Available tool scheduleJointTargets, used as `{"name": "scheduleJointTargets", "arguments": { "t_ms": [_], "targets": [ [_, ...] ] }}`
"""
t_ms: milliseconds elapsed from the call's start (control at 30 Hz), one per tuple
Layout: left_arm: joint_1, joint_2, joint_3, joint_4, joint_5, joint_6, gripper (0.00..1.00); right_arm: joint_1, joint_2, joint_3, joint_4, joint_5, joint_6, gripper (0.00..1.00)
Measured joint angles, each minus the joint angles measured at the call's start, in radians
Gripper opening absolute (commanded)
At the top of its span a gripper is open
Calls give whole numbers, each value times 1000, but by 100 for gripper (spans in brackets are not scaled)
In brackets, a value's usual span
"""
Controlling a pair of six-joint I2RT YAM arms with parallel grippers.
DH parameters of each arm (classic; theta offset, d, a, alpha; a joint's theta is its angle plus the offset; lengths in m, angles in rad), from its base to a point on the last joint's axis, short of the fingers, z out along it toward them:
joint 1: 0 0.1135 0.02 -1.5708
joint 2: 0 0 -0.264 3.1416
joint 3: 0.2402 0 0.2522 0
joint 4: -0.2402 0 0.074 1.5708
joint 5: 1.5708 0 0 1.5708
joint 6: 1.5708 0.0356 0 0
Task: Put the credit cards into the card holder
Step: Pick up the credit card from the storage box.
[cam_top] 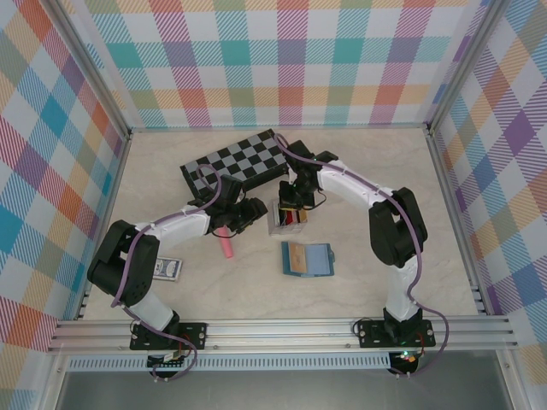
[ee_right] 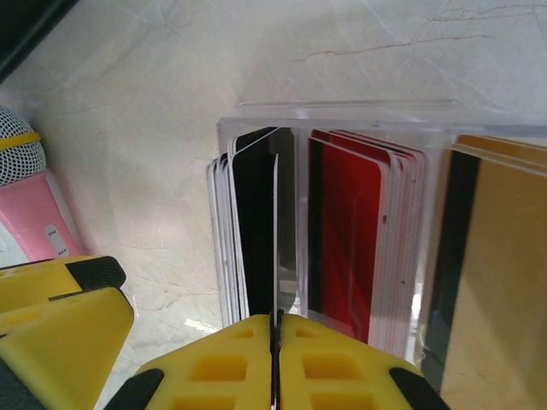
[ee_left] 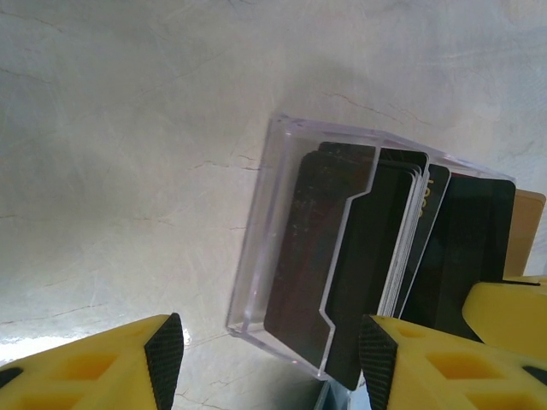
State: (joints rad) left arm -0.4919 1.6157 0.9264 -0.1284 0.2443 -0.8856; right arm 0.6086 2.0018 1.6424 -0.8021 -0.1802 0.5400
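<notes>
Okay, the table [cam_top: 385,171] lay pale under me, with the checkerboard box [cam_top: 235,160] at the far middle. Nearer and a touch right, the card holder [cam_top: 308,259] lay opened flat, well apart from both arms. Between the two stood the clear box [cam_top: 287,218], with the credit cards [ee_right: 346,222] upright on edge inside it: black to the left, red in the middle, tan to the right.

My left gripper [ee_left: 269,359] sat just beside that box with its jaws apart, holding nothing. My right gripper [ee_right: 276,320] was pressed together on the edge of one black card [ee_right: 256,213].

I judged these cards light, stiff and slick. They were too thin to take by the faces while packed, so the exposed edge was the place to grip. A shallow pinch looked likely to slip or drag a neighbour along.
</notes>
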Motion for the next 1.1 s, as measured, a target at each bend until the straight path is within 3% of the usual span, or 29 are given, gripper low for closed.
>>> {"name": "scheduleJointTargets", "arguments": {
  "t_ms": [333,667,867,1100],
  "targets": [
    [0,-1,0,-3,-1,0,59,0,-43,-30,0,67,-1,3],
    [-2,-130,-1,-8,40,11,64,-39,-381,-274,70,78,3,0],
    [-34,-171,-15,119,167,-22,67,-130,-634,-536,192,-84,59,0],
    [-122,-127,-39,330,284,-131,68,-227,-766,-710,366,-343,167,0]
  ]
}}
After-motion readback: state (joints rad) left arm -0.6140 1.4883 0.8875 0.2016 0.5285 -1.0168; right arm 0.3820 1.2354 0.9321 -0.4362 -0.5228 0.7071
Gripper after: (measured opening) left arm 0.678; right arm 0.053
